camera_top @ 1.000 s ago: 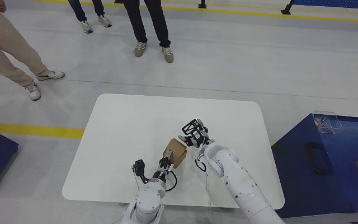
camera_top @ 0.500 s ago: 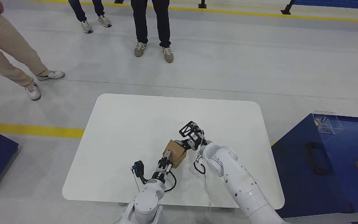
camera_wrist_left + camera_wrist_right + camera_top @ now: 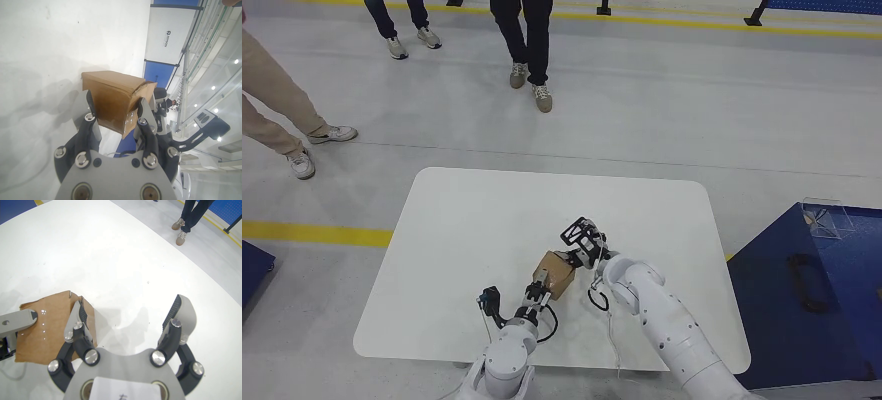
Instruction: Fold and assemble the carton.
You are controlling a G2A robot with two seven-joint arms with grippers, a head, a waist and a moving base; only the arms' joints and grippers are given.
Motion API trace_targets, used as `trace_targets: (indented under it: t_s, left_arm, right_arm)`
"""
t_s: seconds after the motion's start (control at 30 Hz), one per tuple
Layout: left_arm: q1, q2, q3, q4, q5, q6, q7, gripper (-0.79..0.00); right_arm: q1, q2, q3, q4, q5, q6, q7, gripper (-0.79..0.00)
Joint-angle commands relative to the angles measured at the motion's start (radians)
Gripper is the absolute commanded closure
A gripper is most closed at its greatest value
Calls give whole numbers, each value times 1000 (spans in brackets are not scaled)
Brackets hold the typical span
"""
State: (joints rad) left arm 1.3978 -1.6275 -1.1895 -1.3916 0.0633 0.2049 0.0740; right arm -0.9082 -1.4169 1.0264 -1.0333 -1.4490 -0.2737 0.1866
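While the left gripper (image 3: pixel 116 103) clamps a small brown cardboard carton (image 3: pixel 554 272) between its narrowed, black-padded fingers (image 3: pixel 91 102), the right gripper (image 3: pixel 129 311) stands spread wide just beside it. One of its ribbed fingers (image 3: pixel 80 311) lies at the box's upper edge, though contact cannot be told, and the other hangs over bare tabletop. The carton sits near the middle of the table's near side, close to the robot. Its matte faces are smooth and creased along the folds. One corner (image 3: pixel 139 91) is crumpled and ragged, and glossy specks glint on the side panel. A loose flap juts past the left gripper's finger. Beneath it spreads a white rounded table (image 3: pixel 492 220), faintly scuffed and speckled. Around the table lies a pale grey floor (image 3: pixel 662 110) crossed by a yellow line (image 3: pixel 312 233), with a dark blue platform (image 3: pixel 812 300) off to the robot's right.
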Motion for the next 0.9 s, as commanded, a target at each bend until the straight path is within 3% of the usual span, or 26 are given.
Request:
trace_targets:
  t_s: [0.0,0.47,0.7,0.87]
  left_arm:
    - [-2,0,0,3,-1,2,0,-413]
    - [-17,3,9,26,9,18,11,-388]
    - [-17,4,11,26,3,13,12,-406]
    - [-12,6,11,19,2,6,11,-409]
  right_arm:
    - [2,-1,0,1,-1,6,-5,-785]
    - [4,0,20,-8,18,13,-29,-785]
    - [-34,17,34,-67,-5,-102,-51,-785]
    - [-39,19,33,-66,-29,-73,-5,-785]
